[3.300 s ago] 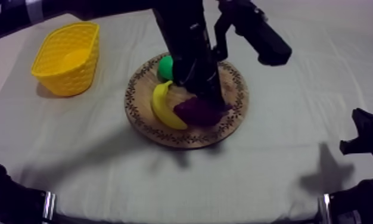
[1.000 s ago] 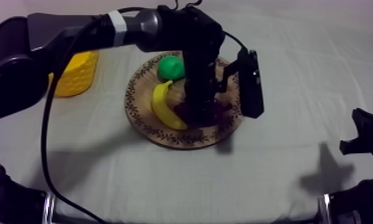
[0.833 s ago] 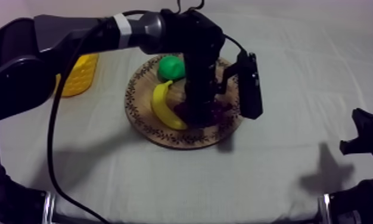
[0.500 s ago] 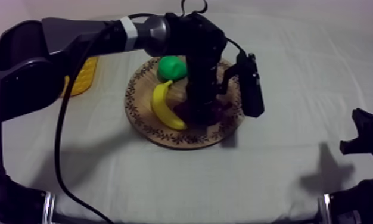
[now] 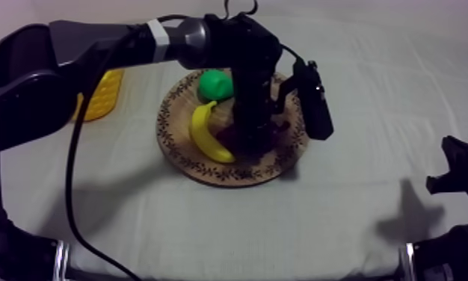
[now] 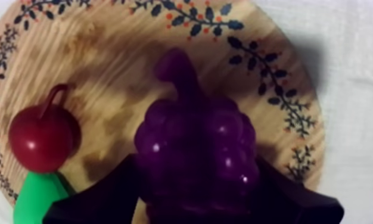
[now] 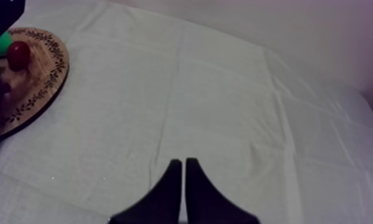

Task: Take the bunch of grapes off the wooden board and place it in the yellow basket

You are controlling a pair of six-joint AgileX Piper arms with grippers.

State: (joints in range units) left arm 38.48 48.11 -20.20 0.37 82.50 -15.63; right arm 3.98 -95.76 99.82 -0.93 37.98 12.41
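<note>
The dark purple bunch of grapes [image 6: 195,143] lies on the round wooden board [image 6: 105,53], stem pointing to the right. My left gripper [image 6: 195,164] is down over it, one black finger [image 6: 102,193] against each side of the bunch, so it is shut on the grapes, which still rest on the board. In the top view the left gripper [image 5: 252,140] stands upright over the board [image 5: 199,168] and hides most of the grapes. The yellow basket [image 5: 102,93] sits at the far left, partly behind the arm. My right gripper [image 7: 183,161] is shut, low over bare cloth.
A small red fruit [image 6: 43,137] and a green pear [image 6: 37,199] lie on the board beside the grapes. A banana [image 5: 207,133] lies on the board's left side, the pear [image 5: 213,84] behind it. The right arm [image 5: 454,175] rests at the right edge.
Since 3.3 s ago the left arm has swung round and come down on the grapes. Over the last second it has hardly shifted, and the grapes stay on the board.
</note>
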